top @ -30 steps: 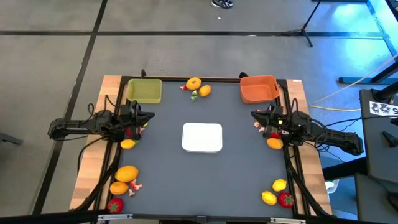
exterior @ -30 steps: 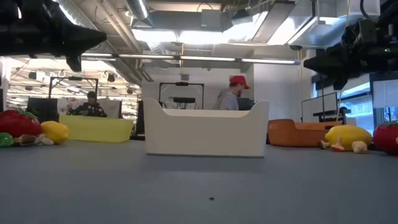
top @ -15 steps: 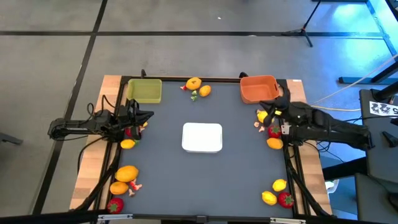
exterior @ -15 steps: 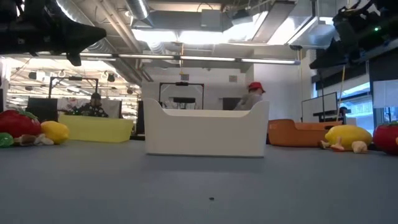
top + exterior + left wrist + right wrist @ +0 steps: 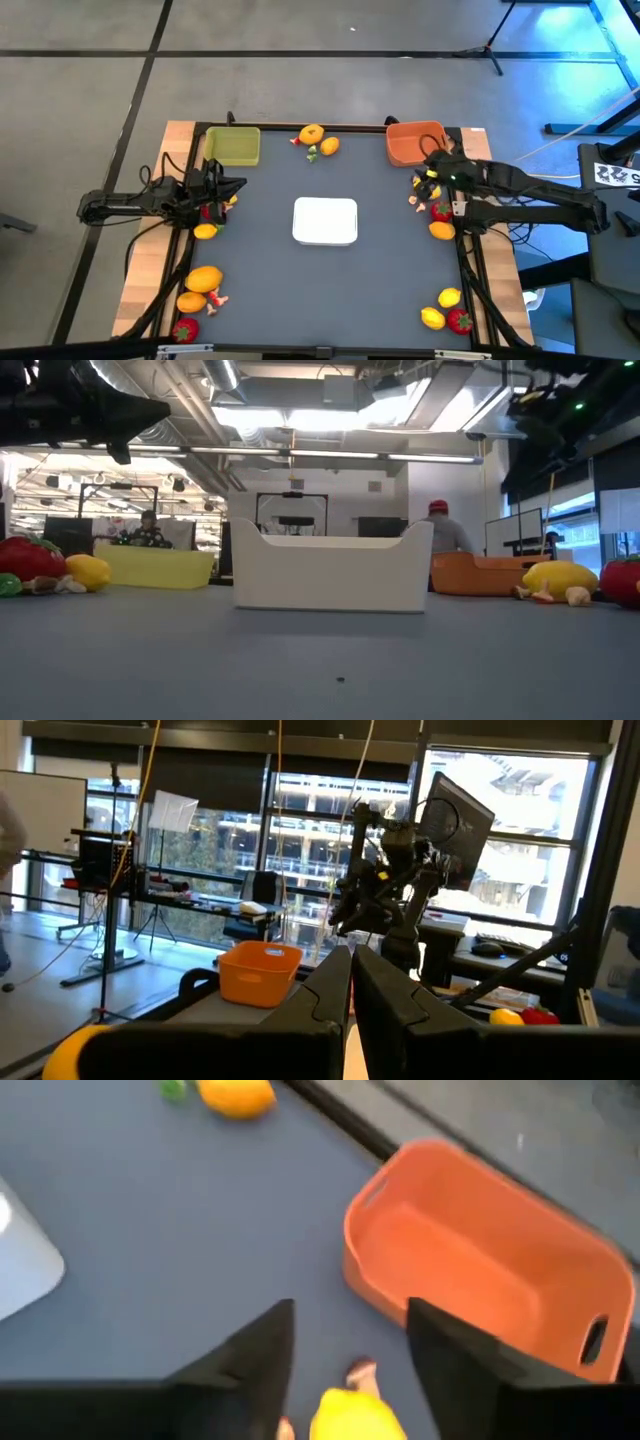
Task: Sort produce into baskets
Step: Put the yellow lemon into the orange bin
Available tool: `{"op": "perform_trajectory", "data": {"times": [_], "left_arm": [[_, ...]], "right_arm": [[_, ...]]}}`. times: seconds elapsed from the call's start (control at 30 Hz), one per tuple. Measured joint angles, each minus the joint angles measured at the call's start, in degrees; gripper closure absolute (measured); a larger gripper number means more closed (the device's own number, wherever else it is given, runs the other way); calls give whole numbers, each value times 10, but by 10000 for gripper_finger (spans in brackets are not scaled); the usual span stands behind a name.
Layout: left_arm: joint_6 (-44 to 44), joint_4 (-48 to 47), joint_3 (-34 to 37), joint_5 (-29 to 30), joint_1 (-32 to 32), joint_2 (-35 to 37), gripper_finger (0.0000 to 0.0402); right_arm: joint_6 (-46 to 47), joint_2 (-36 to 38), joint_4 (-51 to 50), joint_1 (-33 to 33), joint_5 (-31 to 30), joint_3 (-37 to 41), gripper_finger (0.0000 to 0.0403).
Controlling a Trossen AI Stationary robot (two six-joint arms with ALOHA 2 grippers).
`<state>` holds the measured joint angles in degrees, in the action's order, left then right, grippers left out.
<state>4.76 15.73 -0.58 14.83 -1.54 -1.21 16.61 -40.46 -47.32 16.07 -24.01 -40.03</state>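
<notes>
I'm seeing the right gripper [image 5: 345, 1370] hanging with its jaws spread wide and holding nothing, a yellow fruit [image 5: 357, 1416] sitting on the mat below the gap between the fingers, the orange basket [image 5: 487, 1295] lying empty just beyond it. I'm seeing the left gripper [image 5: 352, 995] waiting at the left edge of the table, jaws pinched nearly together on nothing. The green basket [image 5: 232, 147] is sitting at the far left corner, the white tray [image 5: 325, 221] mid-table, other fruit lying scattered along the edges.
</notes>
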Motion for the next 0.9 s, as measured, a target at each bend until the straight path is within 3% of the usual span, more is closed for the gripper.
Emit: {"op": "perform_trajectory", "data": {"times": [0.2, 0.37, 0.53, 0.9], "left_arm": [[23, 0, 0, 0, 0, 0, 389], [29, 0, 0, 0, 0, 0, 389], [30, 1, 0, 0, 0, 0, 389], [38, 4, 0, 0, 0, 0, 389]], "right_arm": [[-51, -91, -119, 106, 102, -51, 99], [-106, -156, -179, 171, 146, -60, 56], [-139, -204, -185, 194, 139, -60, 48], [-122, -270, -186, 192, 116, -60, 52]]}}
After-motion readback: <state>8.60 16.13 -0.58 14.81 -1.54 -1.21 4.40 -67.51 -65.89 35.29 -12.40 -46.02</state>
